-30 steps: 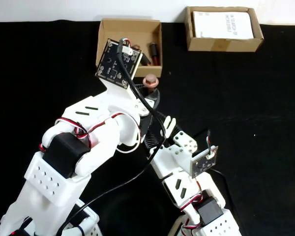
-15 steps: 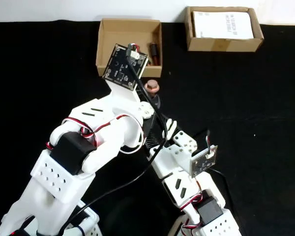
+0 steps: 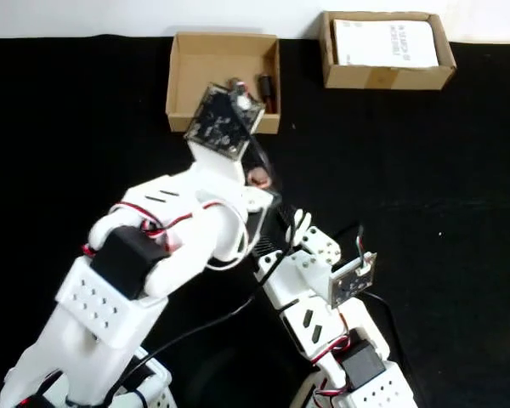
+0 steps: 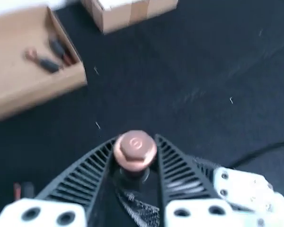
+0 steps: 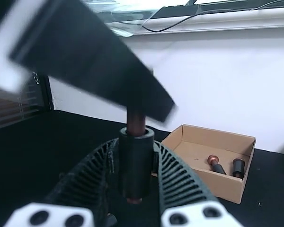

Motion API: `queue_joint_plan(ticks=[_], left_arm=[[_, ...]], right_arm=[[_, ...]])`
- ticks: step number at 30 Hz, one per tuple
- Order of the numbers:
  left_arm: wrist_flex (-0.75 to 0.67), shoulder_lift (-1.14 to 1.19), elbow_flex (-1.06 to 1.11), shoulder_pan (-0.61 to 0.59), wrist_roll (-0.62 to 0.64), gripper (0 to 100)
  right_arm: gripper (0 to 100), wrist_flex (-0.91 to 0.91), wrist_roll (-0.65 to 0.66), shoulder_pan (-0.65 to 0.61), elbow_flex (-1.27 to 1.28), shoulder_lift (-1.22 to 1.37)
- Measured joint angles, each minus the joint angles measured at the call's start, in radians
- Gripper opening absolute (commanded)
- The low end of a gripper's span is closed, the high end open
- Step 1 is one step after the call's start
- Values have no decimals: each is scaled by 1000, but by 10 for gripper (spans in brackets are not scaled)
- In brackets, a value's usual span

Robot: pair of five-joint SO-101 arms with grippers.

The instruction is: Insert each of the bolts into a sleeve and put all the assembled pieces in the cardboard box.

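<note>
While left tool (image 4: pixel 134 141) opens, copper hex-headed bolt (image 4: pixel 134 150) atop black sleeve (image 5: pixel 136 165) tight in right tool (image 5: pixel 135 143).

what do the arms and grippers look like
The left arm and right arm are white shells with black servo blocks, red wire loops and a dark camera board trailing a black cable. The left gripper and right gripper have black ribbed fingers on white bases.
</note>
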Motion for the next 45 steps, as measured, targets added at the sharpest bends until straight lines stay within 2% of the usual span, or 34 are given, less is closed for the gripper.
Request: queue_joint_plan(ticks=[9, 13, 16, 21, 24, 27, 31, 36, 40, 45], left_arm=[[184, -2, -163, -3, 21, 195], [330, -2, -362, -3, 15, 195], [397, -3, -519, -9, -49, 160], [428, -12, -675, -167, -173, 83], [430, -12, -689, -301, -198, 18], [431, -12, -667, -456, -222, 9], [445, -48, -532, -657, -339, 9], [359, -215, -184, -824, -433, 9], [204, -456, 152, -895, -474, 12], [25, -726, 588, -910, -479, 12]], right_arm=[[7, 2, 3, 11, 0, 2], [7, 0, -20, 55, 0, 0], [7, -17, -32, 72, 0, 2], [7, -35, -35, 75, -28, 89], [7, -44, -35, 80, -132, 236], [7, -121, -35, 110, -279, 445], [7, -278, -5, 146, -497, 789], [7, -456, 72, 147, -738, 1255], [7, -554, 97, 155, -947, 1616], [7, -654, 98, 178, -1241, 2027]])
